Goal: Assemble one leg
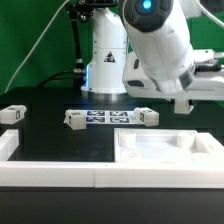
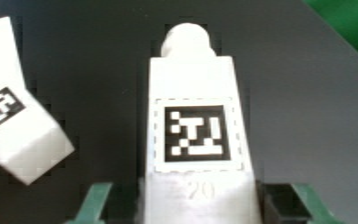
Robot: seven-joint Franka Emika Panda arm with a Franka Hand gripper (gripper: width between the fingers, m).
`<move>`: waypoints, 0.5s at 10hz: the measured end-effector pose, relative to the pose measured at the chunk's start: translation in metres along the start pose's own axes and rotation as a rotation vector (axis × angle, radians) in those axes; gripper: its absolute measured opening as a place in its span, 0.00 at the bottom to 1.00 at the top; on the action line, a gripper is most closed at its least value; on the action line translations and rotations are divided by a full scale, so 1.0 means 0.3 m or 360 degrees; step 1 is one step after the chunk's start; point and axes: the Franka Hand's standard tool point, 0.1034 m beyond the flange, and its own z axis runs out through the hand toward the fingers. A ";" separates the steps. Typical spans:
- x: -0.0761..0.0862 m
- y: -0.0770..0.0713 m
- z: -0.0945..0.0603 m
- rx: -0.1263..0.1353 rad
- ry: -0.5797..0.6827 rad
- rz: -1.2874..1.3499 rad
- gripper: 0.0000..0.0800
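In the wrist view a leg [image 2: 197,110], a white oblong block with a black-and-white tag and the number 20, is held up off the black table. My gripper [image 2: 201,202] is closed on it. Each green finger [image 2: 101,200] presses against the leg's sides. A second tagged white piece [image 2: 16,100] lies tilted beside it. In the exterior view my arm [image 1: 165,50] hangs low over the table at the right and its fingers are hard to make out. Three more legs lie on the table [image 1: 12,115], [image 1: 75,119], [image 1: 147,117].
The marker board [image 1: 105,117] lies between two of the legs. A big flat white slab with recesses [image 1: 165,150] sits at the front right. A white raised rim [image 1: 10,148] runs along the left and front. The robot base [image 1: 105,60] stands behind.
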 end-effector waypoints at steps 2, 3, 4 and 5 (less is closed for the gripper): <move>-0.005 -0.008 -0.024 0.0008 0.0034 -0.0008 0.36; -0.003 -0.007 -0.020 0.0007 0.0030 -0.0007 0.36; 0.023 -0.019 -0.032 0.0023 0.0146 -0.0015 0.36; 0.037 -0.006 -0.023 0.0019 0.0282 -0.0050 0.36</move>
